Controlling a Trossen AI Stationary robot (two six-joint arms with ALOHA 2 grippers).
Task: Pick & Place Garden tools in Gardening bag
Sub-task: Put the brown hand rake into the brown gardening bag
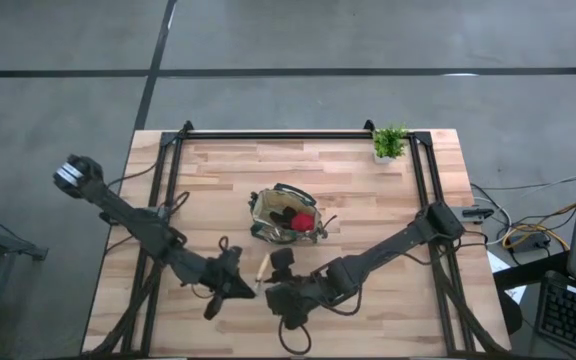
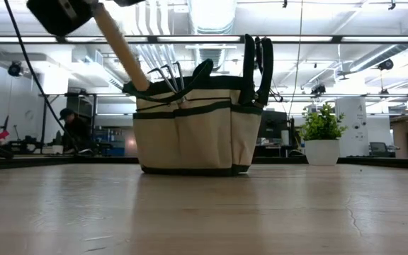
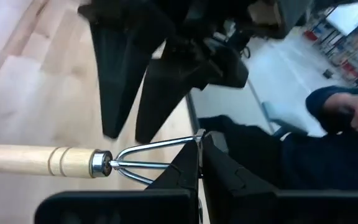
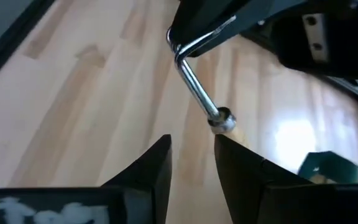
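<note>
You've got two matte-black jointed arms, black cables looped along the links. Left arm's base joint has a silver-grey cap. Left gripper [image 3: 199, 163] fingers are flat black tapering wedges; right gripper [image 4: 191, 163] fingers look the same.

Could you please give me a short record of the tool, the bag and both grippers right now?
tool: wooden-handled metal hand rake, held in the air, tilted
left gripper: shut on the rake's metal tines
right gripper: open, close to the rake, holding nothing
bag: boxy tan canvas tote with green trim, upright, tools inside
</note>
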